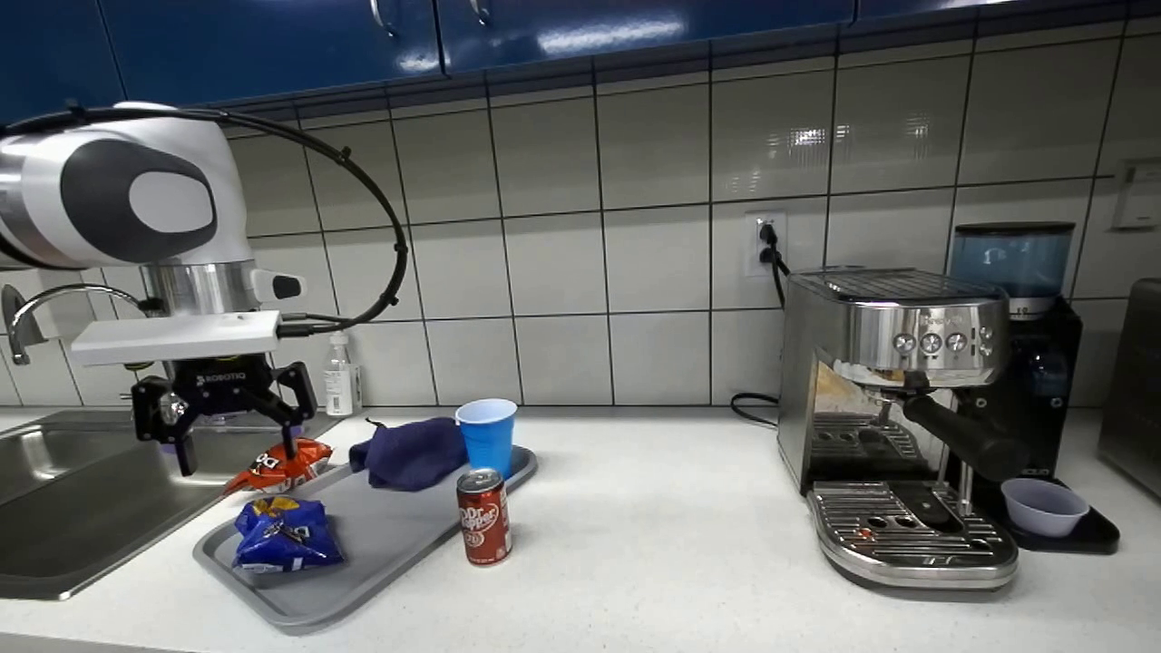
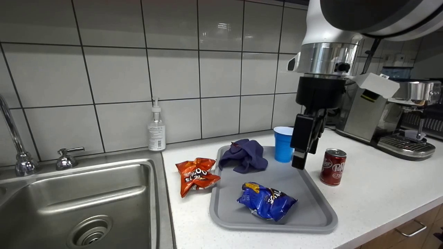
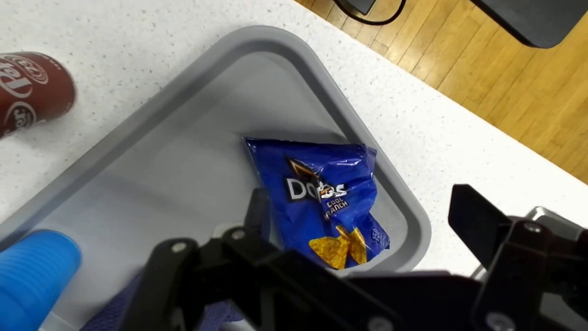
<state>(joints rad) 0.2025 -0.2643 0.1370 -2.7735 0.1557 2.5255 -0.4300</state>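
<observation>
My gripper [image 1: 239,451] hangs open in the air with nothing between its fingers. In the wrist view its jaws stand wide apart, and a blue Doritos bag [image 3: 321,197] appears below them. That bag [image 2: 267,202] lies on a grey tray [image 2: 308,200] near its front end. A crumpled purple cloth [image 2: 245,157] and an upright blue cup [image 1: 488,440] are toward the tray's back end. Beside the tray, on the counter, is an orange-red Doritos bag [image 2: 197,176]. A red Dr Pepper can [image 1: 483,526] stands upright along the opposite side.
A steel sink [image 2: 97,193] with a faucet [image 2: 20,148] borders the counter. Against the tiled wall stands a pump bottle [image 2: 156,133]. Farther along are an espresso machine [image 1: 893,345], a grinder [image 1: 1034,363] and a small pale bowl [image 1: 1043,508]. Blue cabinets [image 1: 272,41] hang overhead.
</observation>
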